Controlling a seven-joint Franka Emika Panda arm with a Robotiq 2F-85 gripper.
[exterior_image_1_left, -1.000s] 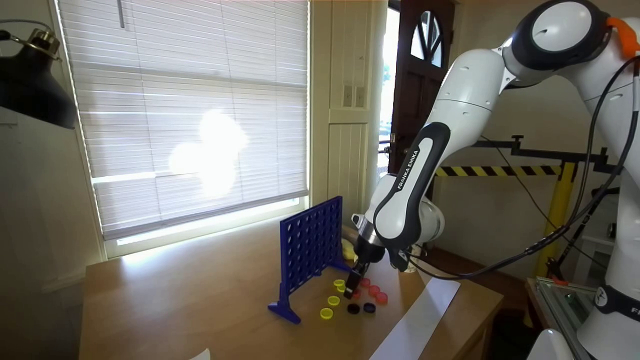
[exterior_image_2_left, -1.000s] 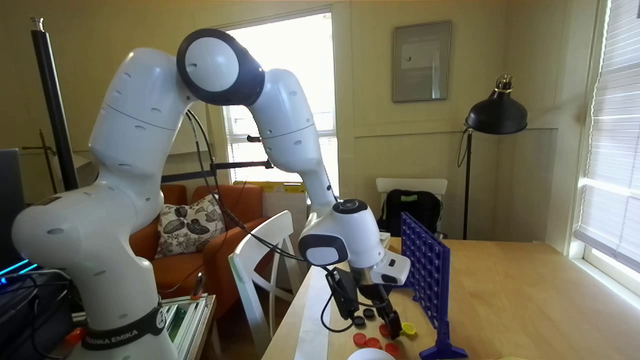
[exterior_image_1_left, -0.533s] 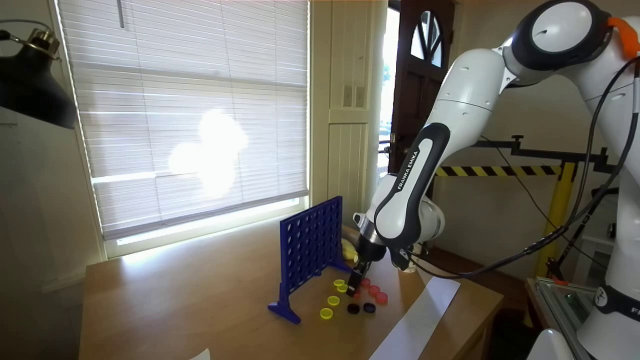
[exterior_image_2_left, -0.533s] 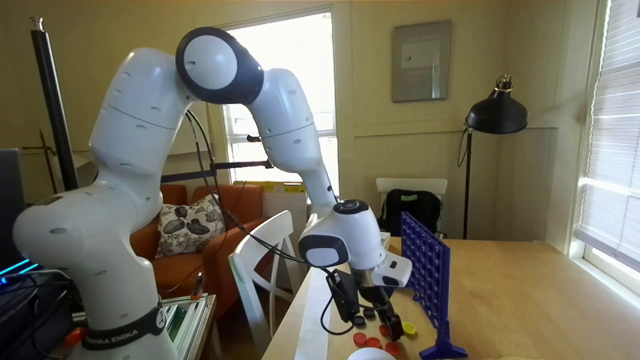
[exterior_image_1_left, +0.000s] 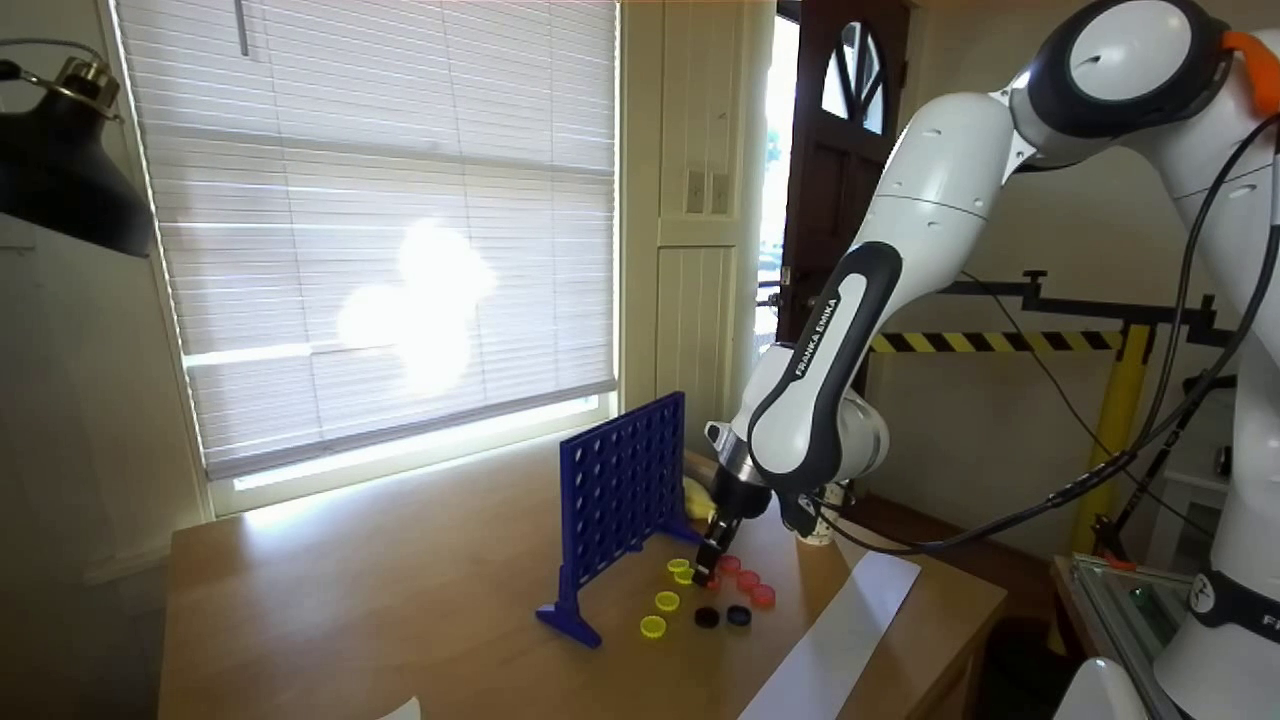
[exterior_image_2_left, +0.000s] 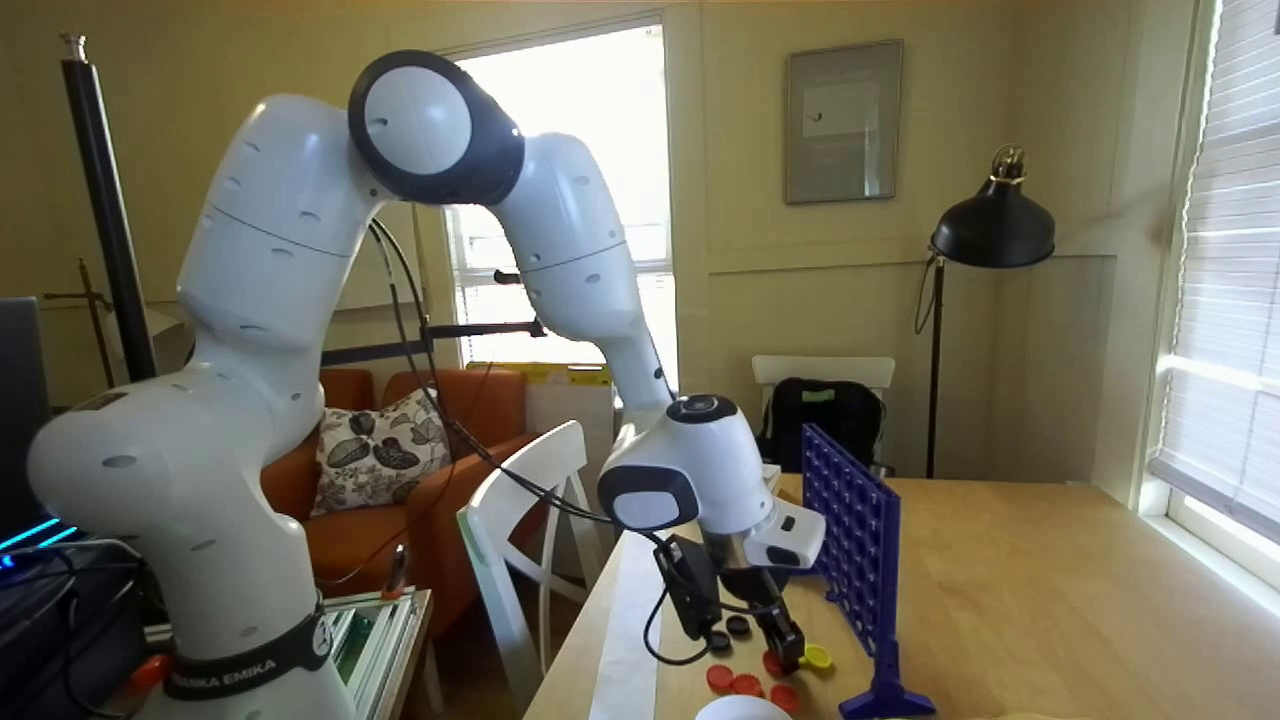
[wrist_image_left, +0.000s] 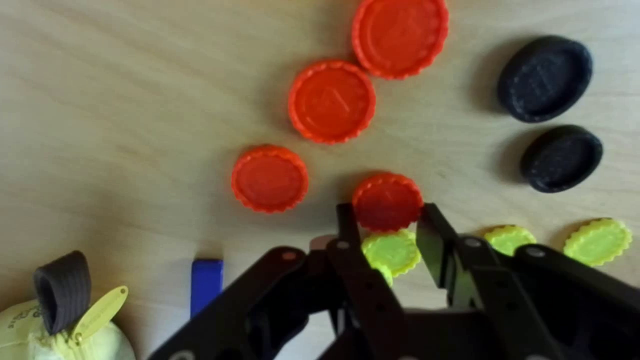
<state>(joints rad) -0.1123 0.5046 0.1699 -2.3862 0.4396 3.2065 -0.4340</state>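
Gripper (wrist_image_left: 387, 210) at a red disc (wrist_image_left: 387, 197), hold unclear

Wrist view: your fingers stand apart with the red disc framed between the tips. Can't tell whether they're clamped on it or only straddling it. Below it in the frame, through the gap, you get a yellow disc (wrist_image_left: 392, 252), with a second one partly showing. Three more red discs (wrist_image_left: 332, 101) sit upper middle, two black discs (wrist_image_left: 545, 80) to the right, two further yellow discs (wrist_image_left: 598, 242) lower right. Pale yellow object (wrist_image_left: 20, 330) in the bottom left corner, with a dark loop (wrist_image_left: 62, 290) and a yellow tag (wrist_image_left: 100, 312).

In an exterior view: your gripper slants down steeply, tips low, right by the red disc, over the wooden table (exterior_image_1_left: 380, 620). Blue rack (exterior_image_1_left: 620, 485) stands upright just beside; four yellow discs lie on its side of the tips. White strip (exterior_image_1_left: 835, 640) runs along the table past the black discs.

In an exterior view: red disc peeks out next to your fingertips, partly covered. A yellow disc shows on the rack side. White round object (exterior_image_2_left: 742, 710) cut off at the bottom edge. White chair (exterior_image_2_left: 555, 450) at the table, orange armchair (exterior_image_2_left: 505, 405) with a patterned cushion (exterior_image_2_left: 370, 455) behind it.
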